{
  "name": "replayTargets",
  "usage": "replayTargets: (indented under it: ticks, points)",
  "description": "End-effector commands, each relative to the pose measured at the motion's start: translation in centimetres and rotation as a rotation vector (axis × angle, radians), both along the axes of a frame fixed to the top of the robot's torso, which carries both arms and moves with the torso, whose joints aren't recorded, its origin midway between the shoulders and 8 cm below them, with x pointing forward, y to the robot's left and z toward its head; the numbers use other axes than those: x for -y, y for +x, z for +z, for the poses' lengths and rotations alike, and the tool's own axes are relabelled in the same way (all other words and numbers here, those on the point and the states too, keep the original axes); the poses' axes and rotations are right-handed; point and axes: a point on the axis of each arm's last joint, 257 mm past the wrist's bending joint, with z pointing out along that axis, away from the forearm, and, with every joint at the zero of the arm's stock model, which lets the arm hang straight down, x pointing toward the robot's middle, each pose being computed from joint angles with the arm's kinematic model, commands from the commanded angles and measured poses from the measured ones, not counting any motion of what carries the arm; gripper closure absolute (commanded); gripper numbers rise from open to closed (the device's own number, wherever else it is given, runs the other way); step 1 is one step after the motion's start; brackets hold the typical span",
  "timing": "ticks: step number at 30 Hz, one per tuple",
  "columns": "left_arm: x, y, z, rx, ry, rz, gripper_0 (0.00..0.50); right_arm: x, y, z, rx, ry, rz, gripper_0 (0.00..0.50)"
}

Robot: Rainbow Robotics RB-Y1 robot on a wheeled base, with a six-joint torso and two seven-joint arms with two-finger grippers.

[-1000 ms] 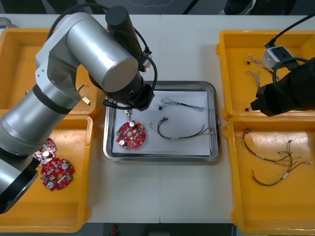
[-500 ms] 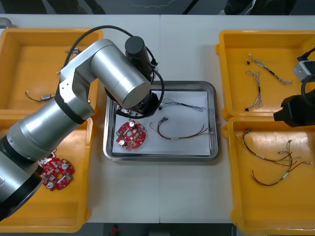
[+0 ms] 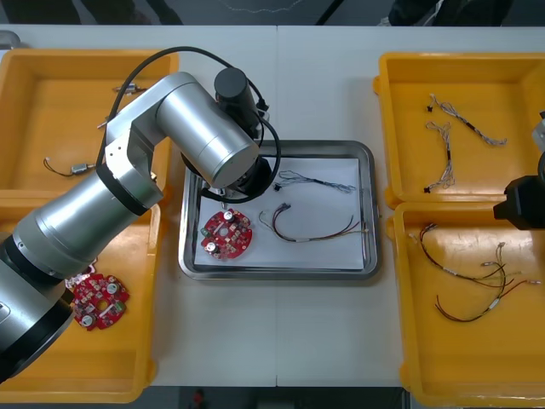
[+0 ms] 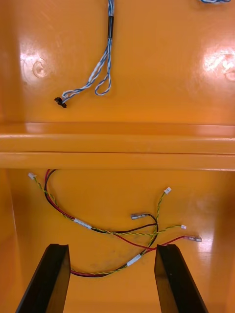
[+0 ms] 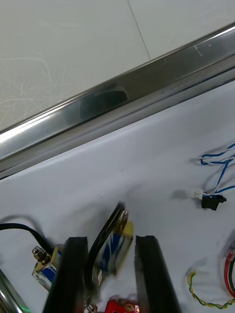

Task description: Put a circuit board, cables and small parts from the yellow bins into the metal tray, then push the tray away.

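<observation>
Left hand (image 5: pixel 110 244) is letting go of a small metal part (image 5: pixel 117 234) just above the metal tray's (image 3: pixel 367 213) white liner, light, stiff, probably slippery, best pinched across its body and not its black lead, while the right hand (image 4: pixel 111 248) hangs fingers apart over limp red and yellow cables (image 4: pixel 82 224)

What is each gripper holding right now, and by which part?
Left gripper is letting go of a small metal part, over the metal tray. Right gripper: open, empty.

Pale seamed table (image 3: pixel 324 85), dark room beyond
</observation>
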Motion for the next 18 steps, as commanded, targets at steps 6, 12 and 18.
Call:
replayTargets:
  ticks: [6, 12, 18]
  points:
    - [1.7, 0.3, 1.9, 0.033, -0.079, 0.074, 0.000, 2.6, -0.8, 1.3, 0.024, -0.033, -0.074, 0.000]
    - [0.5, -1.4, 6.1, 0.000, -0.115, 0.111, 0.000, 2.6, -0.8, 1.3, 0.025, -0.026, -0.078, 0.000]
    - [-2.9, -3.6, 10.7, -0.030, -0.142, 0.150, 0.000, 2.4, -0.9, 1.4, 0.022, -0.021, -0.072, 0.000]
